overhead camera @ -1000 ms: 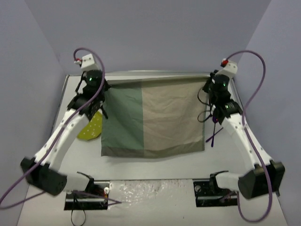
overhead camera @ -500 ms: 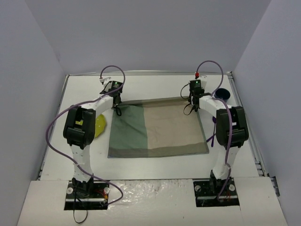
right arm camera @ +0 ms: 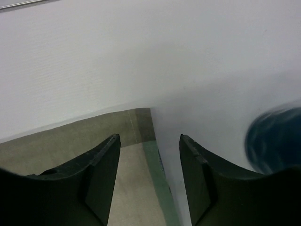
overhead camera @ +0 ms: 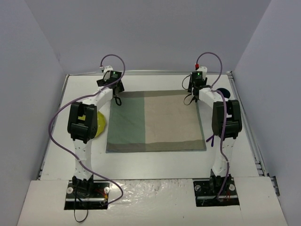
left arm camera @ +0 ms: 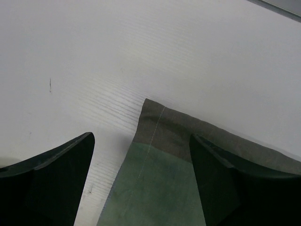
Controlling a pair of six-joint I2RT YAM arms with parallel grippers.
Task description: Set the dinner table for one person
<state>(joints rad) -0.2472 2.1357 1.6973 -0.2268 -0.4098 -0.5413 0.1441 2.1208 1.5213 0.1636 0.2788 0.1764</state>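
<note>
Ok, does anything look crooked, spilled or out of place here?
Nothing stands out. The cloth mat lies flat and square on the dinner table, with no visible folds or spills. The yellow plate sits beside it on the left, not on it.

Large flat white rectangular dinner table (overhead camera: 155, 162), level, metal-edged

Robotics lab, plainly. Bare lilac walls (overhead camera: 150, 33) boxing in the white dinner table (overhead camera: 155, 162), robot arms (overhead camera: 81, 160) bolted at its edge.
</note>
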